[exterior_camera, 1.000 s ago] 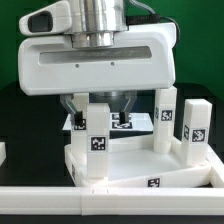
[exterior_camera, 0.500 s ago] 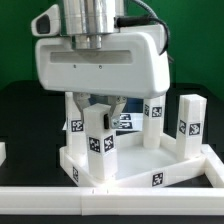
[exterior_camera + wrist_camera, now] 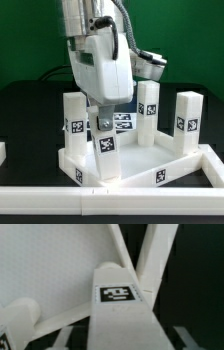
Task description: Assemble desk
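Observation:
The desk slab (image 3: pixel 140 166) lies flat with four white tagged legs standing at its corners. The near leg (image 3: pixel 103 148) stands under my gripper (image 3: pixel 101 112), which straddles its top end. In the wrist view this leg (image 3: pixel 118 303) runs between my fingers (image 3: pixel 64 336), and the gripper (image 3: pixel 125 341) is closed on it. The other legs stand at the exterior view's left (image 3: pixel 74 125), at the back (image 3: pixel 148 108) and at the right (image 3: pixel 188 122). The slab also shows in the wrist view (image 3: pixel 50 269).
The long white border rail (image 3: pixel 60 196) runs along the front and up the exterior view's right side (image 3: pixel 213 162), close to the slab. The marker board (image 3: pixel 124 121) lies behind the legs. A small white part (image 3: pixel 2 152) shows at the left edge.
My hand has turned about its vertical axis above the near leg, from broadside to edge-on. The slab with its legs has shifted slightly toward the exterior view's left.

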